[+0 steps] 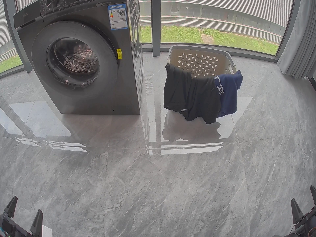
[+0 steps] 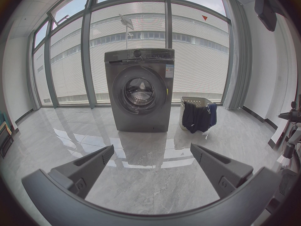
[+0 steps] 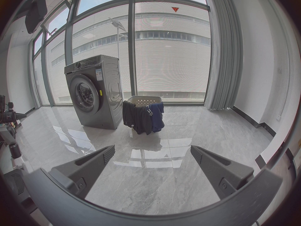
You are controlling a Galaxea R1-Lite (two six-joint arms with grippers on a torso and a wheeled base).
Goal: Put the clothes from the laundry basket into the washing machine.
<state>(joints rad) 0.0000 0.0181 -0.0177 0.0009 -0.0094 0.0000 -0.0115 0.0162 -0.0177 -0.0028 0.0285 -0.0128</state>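
Hovering at the head view's lower left, the left gripper (image 1: 25, 211) has its jaws apart and empty. At upper left stands the washing machine (image 1: 82, 50), dark grey metal, its round porthole showing a ribbed steel drum; the door appears shut. At upper centre, the pale perforated plastic laundry basket (image 1: 200, 61) carries a black garment (image 1: 189, 96) and a navy garment (image 1: 228, 92) draped limp over its near rim, judged easy to pinch. At lower right, the right gripper (image 1: 303, 198) is likewise spread and empty.

I see the grey washing machine (image 1: 82, 60) standing on the floor; beside it sits the beige laundry basket (image 1: 200, 61), with a black garment (image 1: 187, 96) and a blue garment (image 1: 228, 89) draped over its near rim.
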